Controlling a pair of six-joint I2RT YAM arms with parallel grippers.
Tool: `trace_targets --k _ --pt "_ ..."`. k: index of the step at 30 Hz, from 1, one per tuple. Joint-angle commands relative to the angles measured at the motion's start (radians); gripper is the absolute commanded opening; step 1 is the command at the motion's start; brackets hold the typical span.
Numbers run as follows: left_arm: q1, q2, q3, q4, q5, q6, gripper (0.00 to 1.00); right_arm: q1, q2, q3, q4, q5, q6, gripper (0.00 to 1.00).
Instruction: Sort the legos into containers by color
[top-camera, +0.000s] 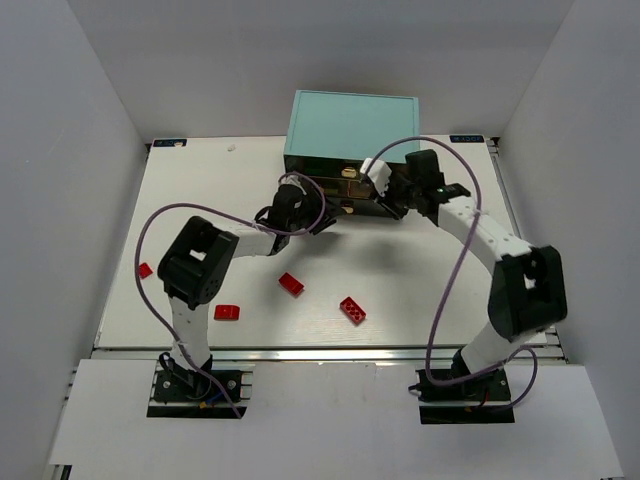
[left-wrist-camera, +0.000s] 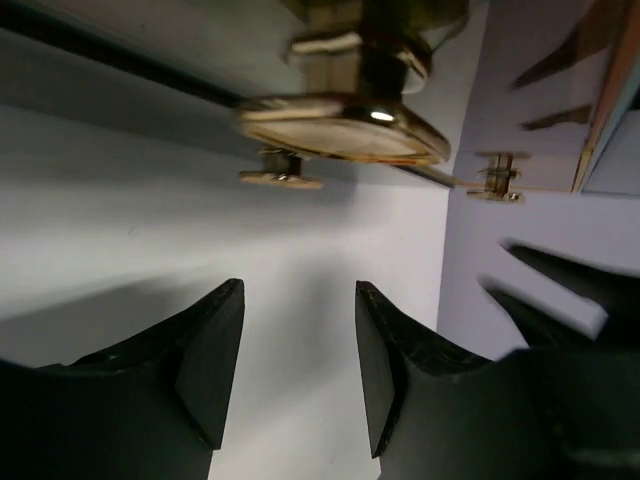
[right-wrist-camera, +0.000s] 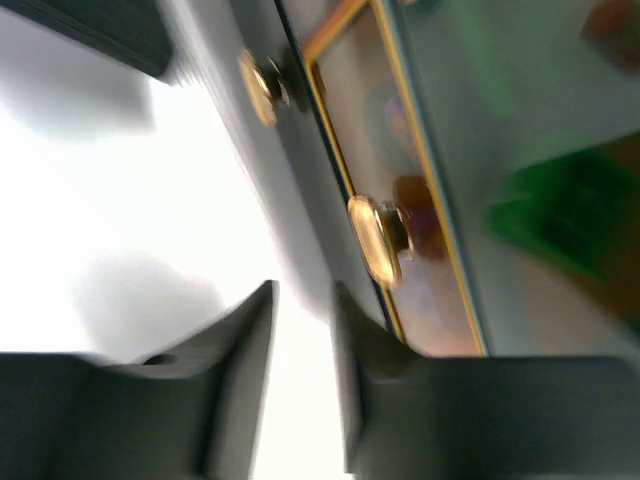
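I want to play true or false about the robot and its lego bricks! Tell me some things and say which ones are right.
1. Four red legos lie on the white table. True.
2. The left gripper is holding a lego. False: its fingers are apart with nothing between them.
3. The cabinet has a light teal top. True.
4. Both grippers hang low by the arm bases, far from the cabinet. False: the left gripper and the right gripper are both right at its front.
5. A shiny knob sits just ahead of the left gripper. True.

Cabinet (top-camera: 350, 125) at table (top-camera: 420, 300) rear; legos (top-camera: 291, 284) before it.
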Motion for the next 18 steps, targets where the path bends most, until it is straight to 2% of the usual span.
trace_targets --k 1,3,8,13,18 --pt "-0.005 0.062 0.116 0.058 -0.025 -0.077 0.58 -0.02 -0.164 -0.047 0.021 -0.193 0.105 0.41" --pt "-0.014 0.086 0.128 0.071 -0.054 -0.099 0.58 -0.032 -0.239 -0.114 0.068 -0.222 0.153 0.53" --pt "-0.014 0.146 0.176 0.082 -0.076 -0.134 0.58 -0.049 -0.31 -0.162 0.11 -0.245 0.21 0.54" --pt "-0.025 0.162 0.156 0.137 -0.138 -0.193 0.59 -0.075 -0.328 -0.193 0.134 -0.251 0.236 0.54" --pt "-0.07 0.16 0.139 0.167 -0.292 -0.211 0.55 -0.087 -0.331 -0.201 0.143 -0.26 0.243 0.54"
